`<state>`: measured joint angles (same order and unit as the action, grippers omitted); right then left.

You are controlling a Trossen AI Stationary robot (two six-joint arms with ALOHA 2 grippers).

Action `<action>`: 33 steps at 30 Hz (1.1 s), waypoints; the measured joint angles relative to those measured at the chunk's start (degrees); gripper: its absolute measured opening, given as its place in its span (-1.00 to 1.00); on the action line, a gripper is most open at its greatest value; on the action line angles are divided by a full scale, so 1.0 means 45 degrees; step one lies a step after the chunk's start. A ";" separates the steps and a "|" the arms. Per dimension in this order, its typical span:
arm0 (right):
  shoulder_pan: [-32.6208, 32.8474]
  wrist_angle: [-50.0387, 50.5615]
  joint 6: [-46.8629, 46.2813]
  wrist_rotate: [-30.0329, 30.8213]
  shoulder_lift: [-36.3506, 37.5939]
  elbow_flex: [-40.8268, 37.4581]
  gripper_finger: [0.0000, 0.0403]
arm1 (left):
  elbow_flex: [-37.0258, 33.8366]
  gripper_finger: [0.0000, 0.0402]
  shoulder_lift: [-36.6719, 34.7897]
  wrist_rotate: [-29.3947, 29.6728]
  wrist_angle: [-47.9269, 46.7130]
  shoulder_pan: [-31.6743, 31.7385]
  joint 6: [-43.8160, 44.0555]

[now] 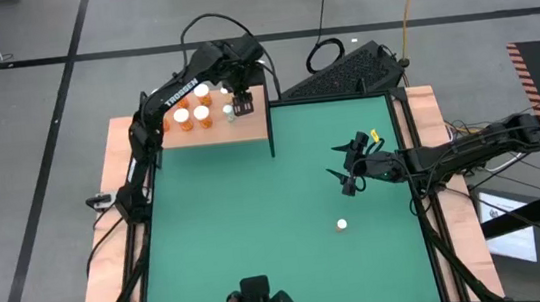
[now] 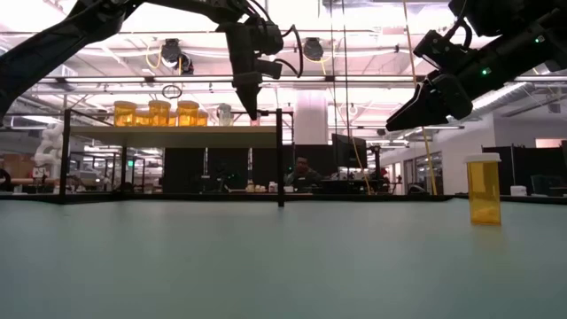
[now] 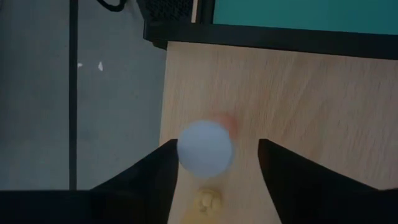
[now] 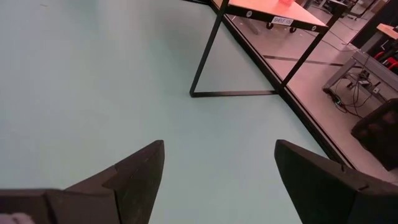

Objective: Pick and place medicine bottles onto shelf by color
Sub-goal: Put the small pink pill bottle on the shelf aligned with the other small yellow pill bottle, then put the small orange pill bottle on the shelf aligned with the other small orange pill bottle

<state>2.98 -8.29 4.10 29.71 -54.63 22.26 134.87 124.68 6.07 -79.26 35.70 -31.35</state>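
The green mat (image 1: pixel 257 223) lies mostly bare. On the shelf (image 1: pixel 248 128) at its far-left corner, orange bottles (image 1: pixel 193 114) cluster; the left gripper (image 1: pixel 240 102) hovers over a small bottle (image 3: pixel 206 147) near the shelf's edge, jaws released. The right gripper (image 1: pixel 346 175) hangs with jaws spread beside a lone bottle (image 1: pixel 341 224).

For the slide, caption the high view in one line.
Left gripper over the shelf beside orange bottles; one bottle remains on the green mat.
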 joint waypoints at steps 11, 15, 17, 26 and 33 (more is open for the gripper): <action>0.0000 -0.0005 -0.0044 0.0000 0.0000 0.0003 0.50 | 0.0000 0.21 -0.0315 0.0825 0.0071 -0.0406 -0.0057; 0.0000 -0.0005 -0.0246 0.0000 -0.0002 0.0000 0.50 | 0.0000 0.21 -0.0977 0.1633 0.0063 -0.0778 0.0063; 0.0039 0.0030 -0.0385 -0.0012 -0.0002 0.0002 0.50 | 0.0000 0.21 -0.1379 0.1970 0.0062 -0.1075 0.0166; 0.0777 0.2360 -0.2728 -0.1350 0.1200 0.0005 0.50 | 0.0002 0.21 -0.3432 0.2120 -0.0595 -0.3454 0.1748; 0.1610 0.6533 -0.5396 -0.3007 0.1747 0.1404 0.50 | -0.2113 0.21 -0.4060 0.3445 -0.0534 -0.6546 0.3547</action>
<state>10.23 21.10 -20.19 16.19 -46.77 28.58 125.36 106.41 21.58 -81.67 6.25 -15.39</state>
